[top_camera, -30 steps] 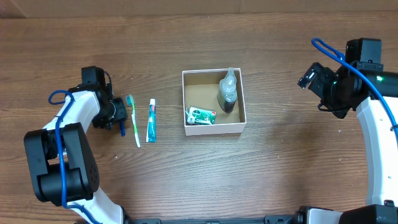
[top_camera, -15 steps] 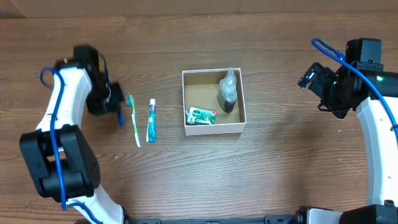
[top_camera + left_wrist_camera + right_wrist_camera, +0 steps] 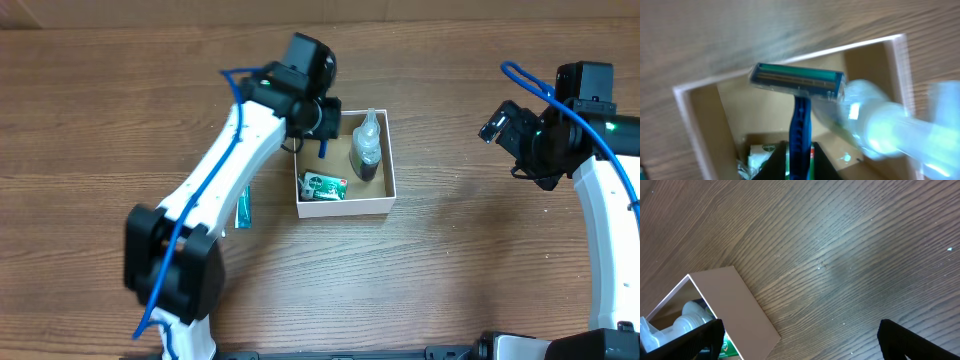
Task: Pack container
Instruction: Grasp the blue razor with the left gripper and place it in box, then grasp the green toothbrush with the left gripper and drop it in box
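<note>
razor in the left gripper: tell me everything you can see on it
The razor is a disposable, plastic by the look, with a blue ribbed handle and a clear head carrying a teal strip above the blades. The left gripper is shut on its lower handle, with the head pointing away from the wrist. It hangs over the open container, beside the blurred clear bottle, with no contact visible.

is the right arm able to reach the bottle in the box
Probably yes: right gripper is open, the bottle sits at the box's right side, though the left gripper's razor hovers close.

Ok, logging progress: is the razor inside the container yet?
Not yet: the left gripper holds the razor over the container, unreleased.
</note>
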Motion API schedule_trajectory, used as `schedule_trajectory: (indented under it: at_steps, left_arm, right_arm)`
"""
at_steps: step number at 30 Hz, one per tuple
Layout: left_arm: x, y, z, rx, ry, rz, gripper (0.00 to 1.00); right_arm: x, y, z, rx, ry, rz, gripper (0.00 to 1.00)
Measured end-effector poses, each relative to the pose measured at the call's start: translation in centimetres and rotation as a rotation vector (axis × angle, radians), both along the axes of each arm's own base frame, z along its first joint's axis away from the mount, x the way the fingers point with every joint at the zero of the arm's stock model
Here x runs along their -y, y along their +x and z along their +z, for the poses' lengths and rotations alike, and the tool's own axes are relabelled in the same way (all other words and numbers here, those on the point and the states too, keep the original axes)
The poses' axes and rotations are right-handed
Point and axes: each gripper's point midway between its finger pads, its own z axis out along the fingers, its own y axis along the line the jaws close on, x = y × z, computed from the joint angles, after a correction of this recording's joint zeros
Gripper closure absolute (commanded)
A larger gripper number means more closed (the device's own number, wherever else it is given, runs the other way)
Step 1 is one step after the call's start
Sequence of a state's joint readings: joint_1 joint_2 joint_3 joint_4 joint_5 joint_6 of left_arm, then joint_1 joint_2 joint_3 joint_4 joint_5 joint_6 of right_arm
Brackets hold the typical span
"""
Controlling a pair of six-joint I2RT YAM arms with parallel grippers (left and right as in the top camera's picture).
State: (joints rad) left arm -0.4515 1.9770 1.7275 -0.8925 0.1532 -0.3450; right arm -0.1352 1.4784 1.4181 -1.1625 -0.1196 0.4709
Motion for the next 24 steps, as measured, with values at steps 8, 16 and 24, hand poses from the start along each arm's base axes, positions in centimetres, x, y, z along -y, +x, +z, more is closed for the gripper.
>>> schedule_trajectory:
  at_steps: [8,16,24]
  left_arm:
    - [-4.6,-2.8,-0.6,-0.153,0.087,0.107,0.22]
    - [-17.3,-2.1,3.8,-0.080,0.210,0.392,0.22]
    - [-24.0,-5.2,-9.4,-0.342,0.243,0.531,0.29]
  right_arm:
    - [0.0,0.0,0.0,0.000,0.000,0.000,0.00]
    - [0.0,0.0,0.0,0.000,0.000,0.000,0.00]
    - [0.0,0.0,0.0,0.000,0.000,0.000,0.00]
